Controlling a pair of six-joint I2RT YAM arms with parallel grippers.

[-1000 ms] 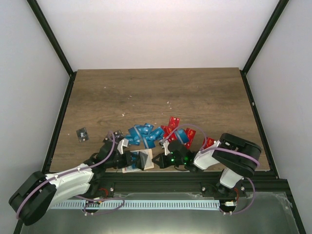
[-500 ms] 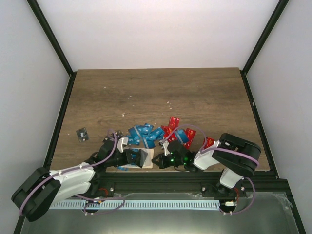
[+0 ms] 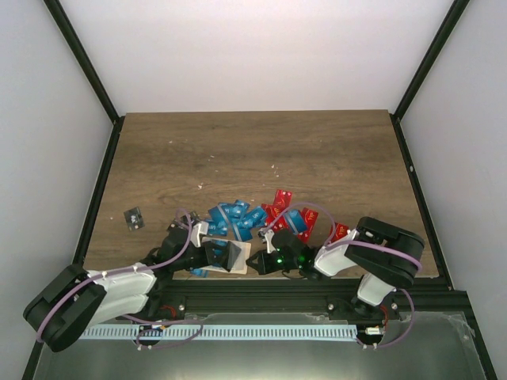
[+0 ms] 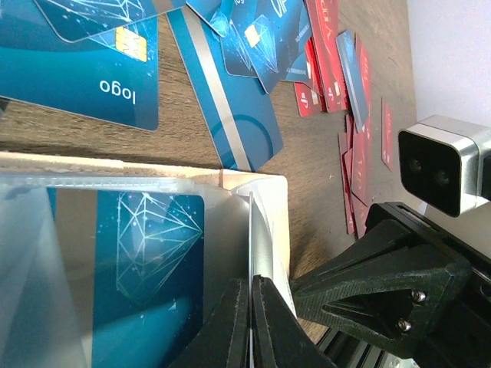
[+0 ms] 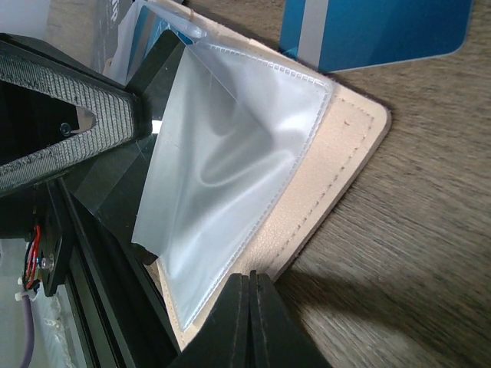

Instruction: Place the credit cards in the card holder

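Note:
The beige card holder (image 3: 242, 252) lies open at the table's near edge, between both grippers. My left gripper (image 3: 224, 257) (image 4: 251, 290) is shut on one of its clear plastic sleeves (image 4: 265, 238), which stands lifted. A blue card (image 4: 130, 261) shows inside a sleeve beside it. My right gripper (image 3: 257, 264) (image 5: 250, 280) is shut, its tips resting on the holder's beige cover (image 5: 337, 169) near the edge, below another clear sleeve (image 5: 230, 161). Loose blue credit cards (image 3: 236, 215) (image 4: 92, 77) and red credit cards (image 3: 293, 215) (image 4: 326, 54) lie scattered just beyond the holder.
A single black card (image 3: 135, 218) lies apart at the left. The black rail (image 3: 261, 294) of the arm bases runs right in front of the holder. A blue card (image 5: 376, 31) lies close to the holder's far corner. Bare wood (image 3: 253, 150) covers the far half.
My left arm's forearm has shifted a little and the held sleeve has moved slightly to the right with the holder. The right arm and the loose cards have not moved.

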